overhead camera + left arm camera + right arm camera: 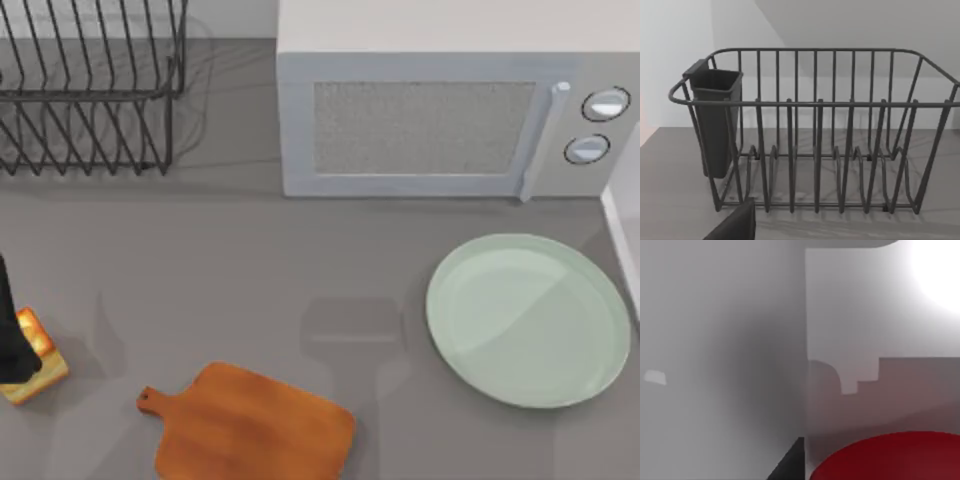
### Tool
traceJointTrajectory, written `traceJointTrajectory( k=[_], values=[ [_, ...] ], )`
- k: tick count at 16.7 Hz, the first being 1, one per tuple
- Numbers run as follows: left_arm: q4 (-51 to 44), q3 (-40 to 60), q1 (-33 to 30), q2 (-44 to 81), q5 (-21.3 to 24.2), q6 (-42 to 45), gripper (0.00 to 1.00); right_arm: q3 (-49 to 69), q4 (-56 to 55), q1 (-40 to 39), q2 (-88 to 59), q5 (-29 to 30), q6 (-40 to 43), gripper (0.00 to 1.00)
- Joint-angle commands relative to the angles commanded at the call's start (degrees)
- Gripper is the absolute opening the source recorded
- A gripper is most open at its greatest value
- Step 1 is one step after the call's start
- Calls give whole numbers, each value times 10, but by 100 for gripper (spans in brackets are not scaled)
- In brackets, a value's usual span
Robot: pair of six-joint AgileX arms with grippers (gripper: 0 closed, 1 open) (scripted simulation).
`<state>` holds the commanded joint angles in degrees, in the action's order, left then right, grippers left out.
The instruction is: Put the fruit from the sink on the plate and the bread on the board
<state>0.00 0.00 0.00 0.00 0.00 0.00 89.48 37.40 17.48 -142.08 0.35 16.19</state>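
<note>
The board (255,425) looks like matt orange-brown wood, and the plate (528,318) is smooth pale green with a soft sheen. Rack (815,135) is thin dark metal wire, bread (35,352) has a rough toasted top, and the fruit (890,457) is smooth deep red.

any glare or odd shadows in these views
Top view: two soft arm-shaped shadows on the grey table, one left of the board, one between it and the plate. Right wrist view: white glare in one corner, a stepped shadow on the pale wall above the fruit. Left wrist view: even light, faint wire shadows under the dish rack.
</note>
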Motion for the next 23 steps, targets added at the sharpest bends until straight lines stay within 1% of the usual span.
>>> traceJointTrajectory(
  k=[1, 2, 9, 10, 12, 19, 23],
  values=[
    [0, 0, 0, 0, 0, 0, 100, 0, 0, 0, 0, 0, 0, 2],
    [0, 0, 0, 0, 0, 0, 100, 0, 0, 0, 0, 0, 0, 0],
    [0, 0, 0, 0, 0, 0, 100, 0, 0, 0, 0, 0, 0, 0],
    [0, 0, 0, 0, 0, 0, 100, 8, 17, -1, 38, -9, -5, 0],
    [0, 0, 0, 0, 0, 0, 100, 14, 27, -1, 43, -9, -4, 0],
    [0, 0, 0, 0, 0, 0, 100, 76, 176, -1, 124, -10, -3, 0],
    [0, 0, 0, 0, 0, 0, 100, 83, 191, -1, 136, -10, -3, 0]
  ],
)
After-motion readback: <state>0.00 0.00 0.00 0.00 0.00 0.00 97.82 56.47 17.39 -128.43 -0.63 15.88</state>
